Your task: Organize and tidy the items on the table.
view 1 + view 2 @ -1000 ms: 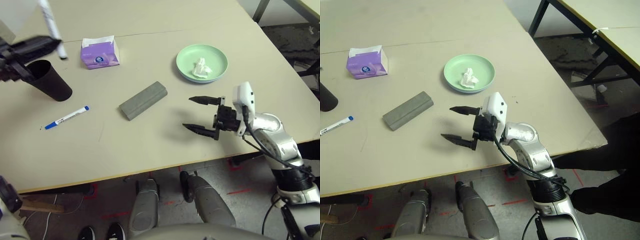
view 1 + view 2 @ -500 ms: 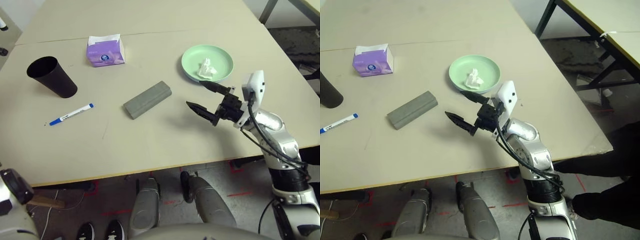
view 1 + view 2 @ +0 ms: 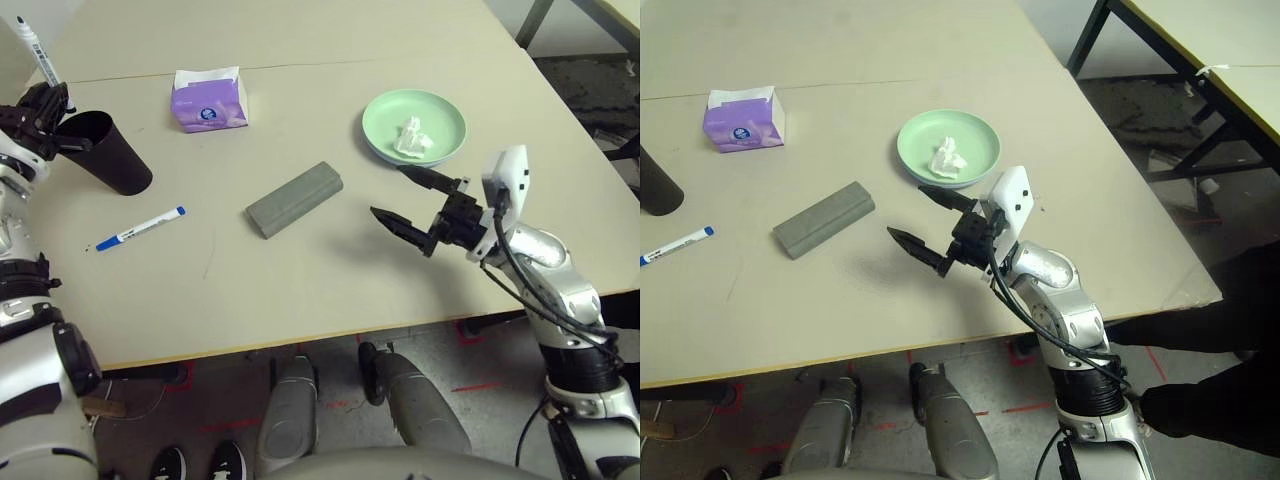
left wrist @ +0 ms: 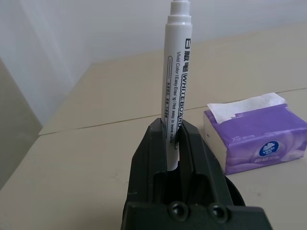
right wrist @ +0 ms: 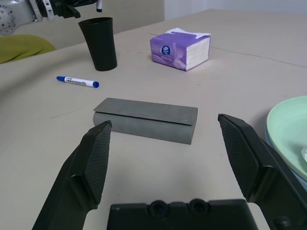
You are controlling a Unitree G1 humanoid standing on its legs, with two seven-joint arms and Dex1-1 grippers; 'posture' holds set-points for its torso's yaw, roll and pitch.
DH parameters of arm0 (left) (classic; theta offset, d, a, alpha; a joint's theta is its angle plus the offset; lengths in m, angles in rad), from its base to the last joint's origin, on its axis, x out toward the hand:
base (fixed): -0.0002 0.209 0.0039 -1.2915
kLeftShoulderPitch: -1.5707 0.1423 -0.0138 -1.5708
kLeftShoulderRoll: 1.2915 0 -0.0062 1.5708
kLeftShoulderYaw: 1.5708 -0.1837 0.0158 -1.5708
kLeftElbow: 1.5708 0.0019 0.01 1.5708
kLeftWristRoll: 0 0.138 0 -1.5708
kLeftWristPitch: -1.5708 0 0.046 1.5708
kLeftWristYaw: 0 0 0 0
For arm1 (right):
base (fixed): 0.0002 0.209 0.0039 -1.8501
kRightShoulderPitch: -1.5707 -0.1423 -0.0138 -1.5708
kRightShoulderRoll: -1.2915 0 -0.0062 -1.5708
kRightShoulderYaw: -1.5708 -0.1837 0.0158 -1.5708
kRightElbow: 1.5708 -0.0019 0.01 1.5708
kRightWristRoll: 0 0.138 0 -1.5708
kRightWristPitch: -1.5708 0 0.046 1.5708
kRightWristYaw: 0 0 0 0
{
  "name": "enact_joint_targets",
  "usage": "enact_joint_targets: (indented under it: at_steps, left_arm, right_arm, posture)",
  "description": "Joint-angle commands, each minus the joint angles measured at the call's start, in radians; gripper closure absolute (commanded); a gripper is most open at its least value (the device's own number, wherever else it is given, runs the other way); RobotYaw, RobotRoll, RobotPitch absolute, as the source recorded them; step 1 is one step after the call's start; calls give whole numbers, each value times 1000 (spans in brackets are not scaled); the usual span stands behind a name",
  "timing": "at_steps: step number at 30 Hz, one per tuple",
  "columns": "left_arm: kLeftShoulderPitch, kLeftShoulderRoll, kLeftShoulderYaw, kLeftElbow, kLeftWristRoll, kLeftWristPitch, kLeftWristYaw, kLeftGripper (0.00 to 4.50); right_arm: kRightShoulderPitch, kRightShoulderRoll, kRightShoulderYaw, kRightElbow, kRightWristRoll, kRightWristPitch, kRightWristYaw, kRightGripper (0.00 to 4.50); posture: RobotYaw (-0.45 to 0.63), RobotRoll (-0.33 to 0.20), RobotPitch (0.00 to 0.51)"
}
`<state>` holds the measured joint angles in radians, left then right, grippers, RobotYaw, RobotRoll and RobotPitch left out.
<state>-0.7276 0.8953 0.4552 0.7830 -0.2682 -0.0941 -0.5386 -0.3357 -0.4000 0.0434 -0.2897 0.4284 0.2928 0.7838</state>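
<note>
My left fingers [image 4: 173, 148] grip one white marker [image 4: 177, 76] above one black cup [image 5: 100, 44]; my right fingers [image 5: 96, 160] stand wide, one grey case [image 5: 146, 120] left of them.

A neighbouring table [image 3: 1250, 90] with a dark frame, beside a grey floor [image 3: 970, 410] with red tape marks [image 3: 1028, 407].

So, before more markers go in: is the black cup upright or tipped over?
Upright: the black cup stands on its base on the table, its wide rim facing up.
</note>
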Motion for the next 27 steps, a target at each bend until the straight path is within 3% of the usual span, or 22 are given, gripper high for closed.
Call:
enact_joint_targets:
  at_steps: [1,15,27]
  left_arm:
    - [28,-9,-2,-9,3,-3,16,4244]
    - [139,-42,43,-142,-64,81,56,4244]
    - [141,-25,59,-130,-80,85,60,34]
  right_arm:
    - [11,-10,-4,-20,12,11,-2,0]
    - [-25,-27,-7,17,4,-6,18,0]
    - [-39,-31,4,49,-8,-30,46,0]
  posture:
    - [-70,0,254]
    - [-64,0,254]
    - [-58,0,251]
